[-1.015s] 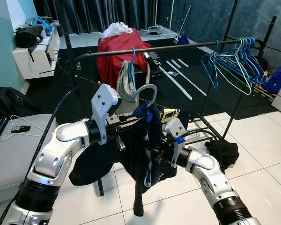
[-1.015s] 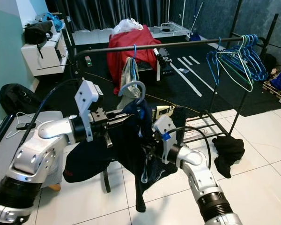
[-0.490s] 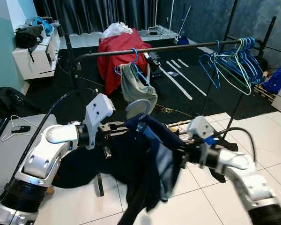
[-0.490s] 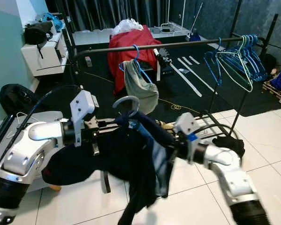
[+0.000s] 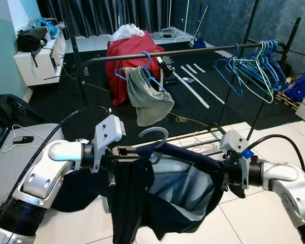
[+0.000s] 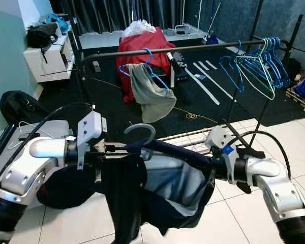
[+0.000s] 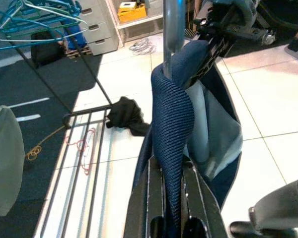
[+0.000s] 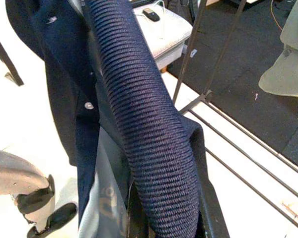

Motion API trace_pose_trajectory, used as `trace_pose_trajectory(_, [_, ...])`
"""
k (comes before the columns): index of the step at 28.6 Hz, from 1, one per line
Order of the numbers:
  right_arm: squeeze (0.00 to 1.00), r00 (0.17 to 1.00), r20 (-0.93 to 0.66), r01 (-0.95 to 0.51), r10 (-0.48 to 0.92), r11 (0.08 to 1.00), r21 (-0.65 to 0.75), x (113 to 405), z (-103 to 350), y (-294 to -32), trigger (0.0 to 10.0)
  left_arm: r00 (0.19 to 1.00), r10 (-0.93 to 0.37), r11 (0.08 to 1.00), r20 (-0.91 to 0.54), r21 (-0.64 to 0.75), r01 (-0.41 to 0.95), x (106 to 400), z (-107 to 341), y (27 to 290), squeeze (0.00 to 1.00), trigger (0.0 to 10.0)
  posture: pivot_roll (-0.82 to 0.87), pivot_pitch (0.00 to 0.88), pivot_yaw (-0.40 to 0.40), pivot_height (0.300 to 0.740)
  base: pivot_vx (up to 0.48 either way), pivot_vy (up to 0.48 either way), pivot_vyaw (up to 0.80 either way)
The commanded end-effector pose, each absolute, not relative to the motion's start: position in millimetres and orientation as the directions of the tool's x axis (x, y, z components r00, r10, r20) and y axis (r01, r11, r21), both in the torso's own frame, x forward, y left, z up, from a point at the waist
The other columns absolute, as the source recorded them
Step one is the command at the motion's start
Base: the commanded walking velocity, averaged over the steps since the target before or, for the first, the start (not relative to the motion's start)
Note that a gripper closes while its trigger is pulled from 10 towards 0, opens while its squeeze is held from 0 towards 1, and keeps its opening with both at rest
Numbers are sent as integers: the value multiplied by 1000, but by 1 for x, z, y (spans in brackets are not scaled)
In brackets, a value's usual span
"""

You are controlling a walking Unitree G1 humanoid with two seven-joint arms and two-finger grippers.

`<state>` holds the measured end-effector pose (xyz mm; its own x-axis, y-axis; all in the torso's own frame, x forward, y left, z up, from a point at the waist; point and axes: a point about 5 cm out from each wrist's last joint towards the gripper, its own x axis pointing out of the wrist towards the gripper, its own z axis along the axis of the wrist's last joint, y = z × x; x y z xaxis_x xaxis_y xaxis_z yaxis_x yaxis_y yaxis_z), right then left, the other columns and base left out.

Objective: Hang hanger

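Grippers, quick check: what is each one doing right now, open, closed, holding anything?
Left gripper: closed on the navy garment at one shoulder of its grey hanger.
Right gripper: closed on the same garment at the other shoulder.

A ribbed navy garment [image 8: 149,148] drapes over the right gripper's black fingers [image 8: 208,218]. Behind it stand the metal bars of a rack [image 8: 208,64] on white floor tiles [image 8: 30,124]. A grey-green cloth [image 8: 290,54] hangs nearby.

The hanger [image 5: 153,138] with its garment [image 5: 162,188] hangs before the rail [image 5: 168,53].
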<state>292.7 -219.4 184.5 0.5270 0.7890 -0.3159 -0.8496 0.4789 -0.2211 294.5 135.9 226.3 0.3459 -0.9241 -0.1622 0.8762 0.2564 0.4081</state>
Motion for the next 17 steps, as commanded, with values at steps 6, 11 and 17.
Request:
trace_pose_trajectory(6, [0, 529, -344, -849, 776, 473, -237, 297, 188, -223, 0, 233, -959, 163, -164, 358, 920, 279, 230, 134, 0, 0, -97, 47, 7, 740, 0, 0, 0])
trace_pose_trajectory(11, [0, 506, -328, -862, 798, 450, -234, 299, 191, -215, 0, 150, -974, 87, -167, 334, 938, 269, 229, 124, 0, 0, -97, 52, 9, 740, 0, 0, 0])
trace_pose_trajectory(17, [0, 480, -309, -876, 821, 429, -220, 298, 196, -210, 0, 144, -968, 64, -208, 349, 935, 270, 222, 121, 0, 0, -100, 53, 12, 740, 0, 0, 0])
